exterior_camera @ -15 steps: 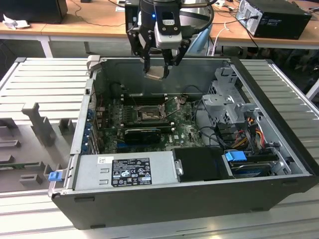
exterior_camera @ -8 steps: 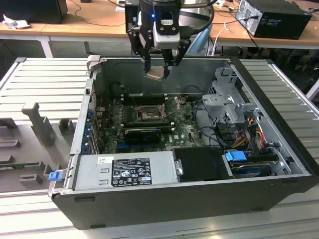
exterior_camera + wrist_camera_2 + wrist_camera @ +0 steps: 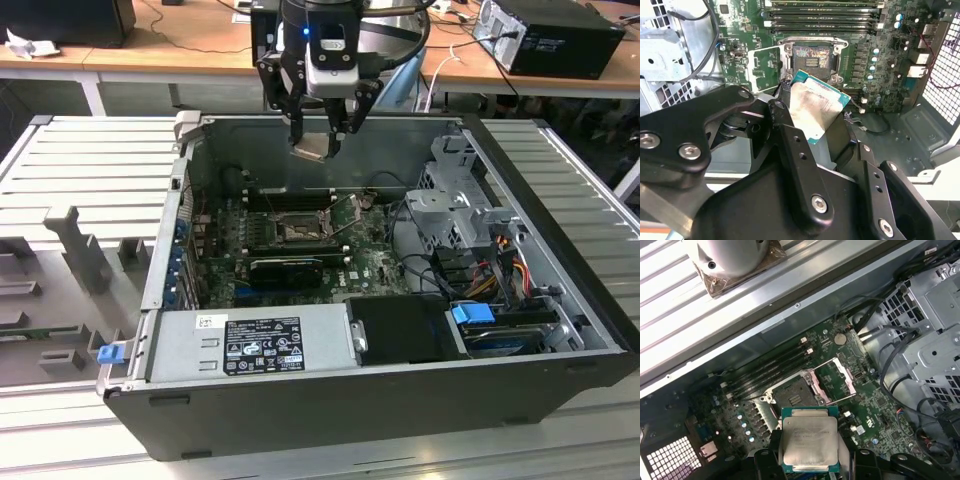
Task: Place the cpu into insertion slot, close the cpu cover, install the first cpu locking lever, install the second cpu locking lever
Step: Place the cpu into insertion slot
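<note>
The cpu (image 3: pixel 810 442) is clamped in the gripper (image 3: pixel 316 144), held well above the insertion slot (image 3: pixel 792 392). The cpu cover (image 3: pixel 837 380) is seen open.

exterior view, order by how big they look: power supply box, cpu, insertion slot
power supply box
cpu and insertion slot: look alike, and the raised cpu may be nearer the camera, so unranked

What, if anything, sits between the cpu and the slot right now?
Nothing visible. The gripper holds the cpu in the air above the board. The slot lies bare, with the cover swung open beside it.
</note>
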Robot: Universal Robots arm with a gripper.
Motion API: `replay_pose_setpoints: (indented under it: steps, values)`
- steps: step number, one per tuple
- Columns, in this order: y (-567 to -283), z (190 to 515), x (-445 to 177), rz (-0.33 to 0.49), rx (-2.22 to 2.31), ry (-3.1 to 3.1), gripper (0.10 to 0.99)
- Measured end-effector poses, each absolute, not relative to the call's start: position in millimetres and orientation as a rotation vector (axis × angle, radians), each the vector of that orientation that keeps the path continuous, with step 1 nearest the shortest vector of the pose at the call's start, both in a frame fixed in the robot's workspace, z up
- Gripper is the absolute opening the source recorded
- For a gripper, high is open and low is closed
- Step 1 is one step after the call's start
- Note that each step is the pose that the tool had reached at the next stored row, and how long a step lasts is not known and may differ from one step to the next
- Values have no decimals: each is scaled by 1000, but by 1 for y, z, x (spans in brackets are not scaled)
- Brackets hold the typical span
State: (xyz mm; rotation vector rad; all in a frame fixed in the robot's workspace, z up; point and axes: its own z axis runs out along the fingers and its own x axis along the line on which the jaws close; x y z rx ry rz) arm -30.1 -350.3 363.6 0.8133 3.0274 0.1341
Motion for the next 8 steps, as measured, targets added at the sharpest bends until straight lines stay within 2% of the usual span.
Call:
replay_pose_setpoints:
  steps: [8]
  values:
    - [-350,364,-30,134,854,3015,529]
